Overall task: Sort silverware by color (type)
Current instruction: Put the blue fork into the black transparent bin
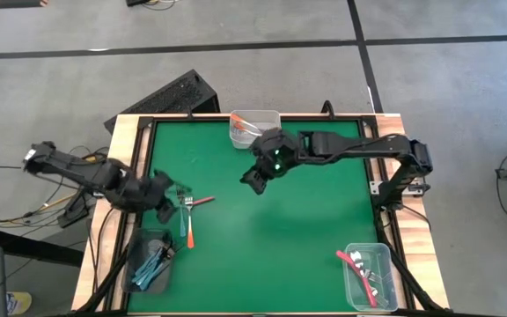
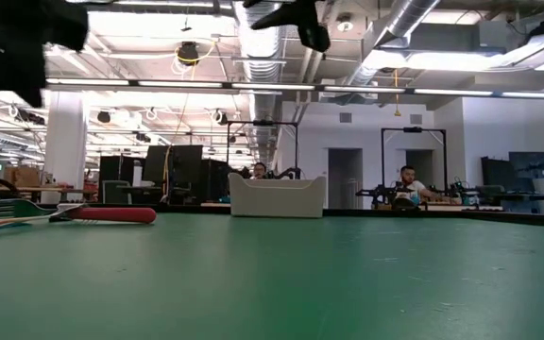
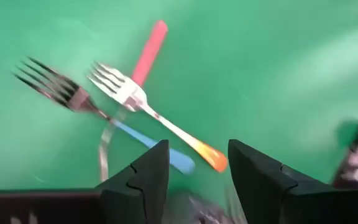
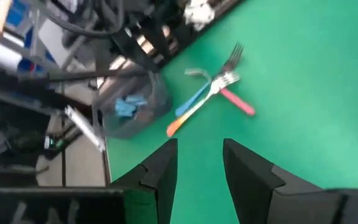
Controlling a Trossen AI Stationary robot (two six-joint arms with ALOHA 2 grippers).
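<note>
Three forks lie crossed on the green mat at the near left: an orange-handled fork (image 1: 189,229) (image 3: 166,124), a blue-handled fork (image 3: 138,135) and a red-pink-handled fork (image 1: 203,202) (image 3: 150,48). My left gripper (image 1: 163,199) (image 3: 197,171) hovers open and empty just left of them, above the mat. My right gripper (image 1: 258,179) (image 4: 201,163) is open and empty, high over the mat's far middle. The right wrist view also shows the three forks (image 4: 211,92).
A clear bin (image 1: 148,262) at the near left holds blue forks. A bin (image 1: 254,129) at the far edge holds orange ones. A bin (image 1: 370,275) at the near right holds red-pink ones, and one red-pink fork (image 1: 353,264) lies over its left rim. People sit in the room beyond.
</note>
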